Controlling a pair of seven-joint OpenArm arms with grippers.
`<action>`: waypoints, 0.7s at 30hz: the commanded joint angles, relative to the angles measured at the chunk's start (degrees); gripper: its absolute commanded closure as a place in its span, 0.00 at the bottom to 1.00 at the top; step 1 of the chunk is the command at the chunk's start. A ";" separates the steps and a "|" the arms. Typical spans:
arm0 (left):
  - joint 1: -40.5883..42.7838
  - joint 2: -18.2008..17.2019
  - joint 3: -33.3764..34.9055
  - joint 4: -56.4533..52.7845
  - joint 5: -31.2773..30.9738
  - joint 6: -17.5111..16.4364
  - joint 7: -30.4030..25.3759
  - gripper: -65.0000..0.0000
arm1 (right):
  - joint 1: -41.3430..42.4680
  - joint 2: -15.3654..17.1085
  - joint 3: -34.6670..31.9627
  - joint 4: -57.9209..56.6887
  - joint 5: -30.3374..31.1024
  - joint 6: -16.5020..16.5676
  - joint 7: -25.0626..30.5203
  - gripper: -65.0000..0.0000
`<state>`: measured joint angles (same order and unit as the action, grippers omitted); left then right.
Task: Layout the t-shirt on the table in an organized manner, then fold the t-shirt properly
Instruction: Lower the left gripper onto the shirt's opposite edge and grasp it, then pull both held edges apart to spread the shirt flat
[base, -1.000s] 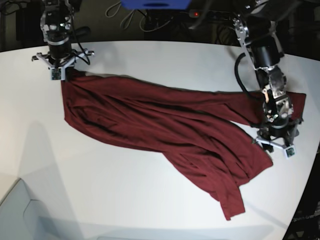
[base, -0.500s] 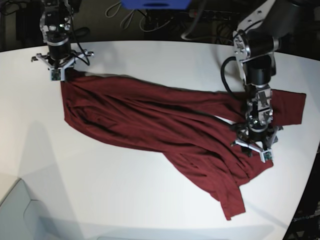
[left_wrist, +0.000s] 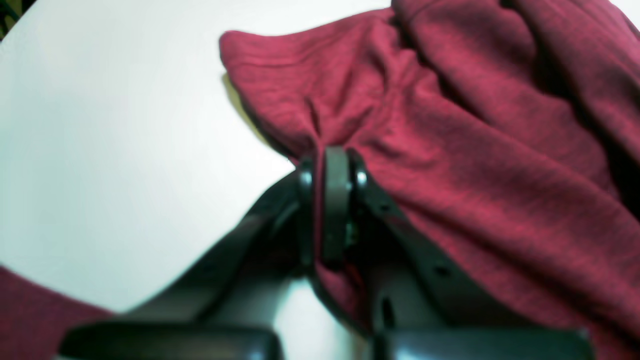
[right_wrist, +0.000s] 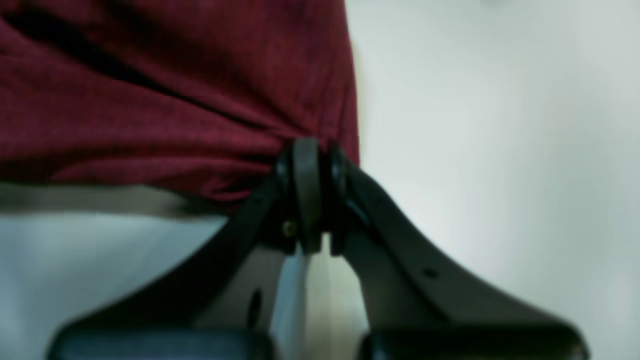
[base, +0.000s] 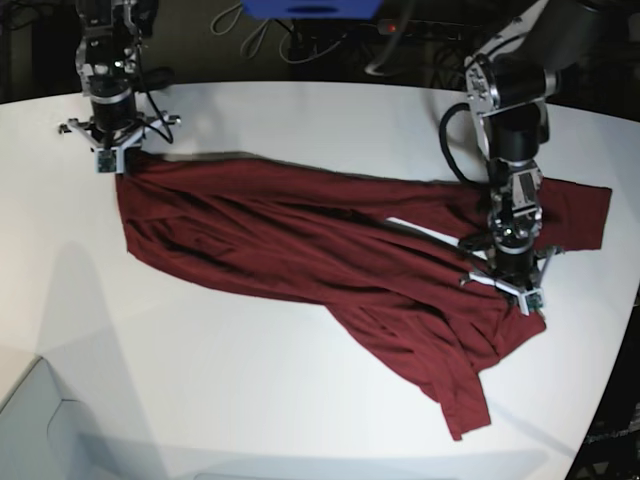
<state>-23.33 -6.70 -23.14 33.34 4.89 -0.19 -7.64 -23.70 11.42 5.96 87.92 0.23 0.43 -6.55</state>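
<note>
The maroon t-shirt (base: 300, 240) lies wrinkled and stretched in a long band across the white table (base: 250, 390), from far left to the right, with one flap trailing toward the front right. My right gripper (base: 107, 160), at the far left of the base view, is shut on the shirt's far-left corner; the right wrist view shows its closed tips (right_wrist: 307, 150) pinching cloth (right_wrist: 150, 100). My left gripper (base: 508, 288), on the right, is shut on a fold of the shirt; its closed tips (left_wrist: 332, 160) hold bunched cloth (left_wrist: 475, 150).
A blue object (base: 310, 8) and cables sit beyond the table's curved far edge. The table's right edge (base: 612, 390) runs close to the left arm. A pale grey surface (base: 40, 430) shows at the front-left corner.
My left gripper has moved inward, toward the shirt's middle, and has closed on its fold. My right gripper has barely moved, still holding its corner.
</note>
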 joint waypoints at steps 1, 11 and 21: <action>-0.18 -0.47 -0.12 1.78 -0.01 0.32 1.09 1.00 | -0.08 0.58 0.15 0.04 -0.19 -0.03 -0.53 1.00; 11.60 -0.29 -0.12 19.89 -0.01 0.41 7.24 1.00 | -0.52 1.55 0.15 0.30 -0.19 -0.03 -0.09 1.00; 20.30 -0.29 -0.12 33.34 -0.01 0.41 8.91 1.00 | -0.69 1.55 0.15 0.39 -0.19 -0.03 -0.09 1.00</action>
<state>-2.55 -6.52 -23.14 65.73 4.91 -0.21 2.74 -23.92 12.38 5.96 87.70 0.21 0.40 -6.15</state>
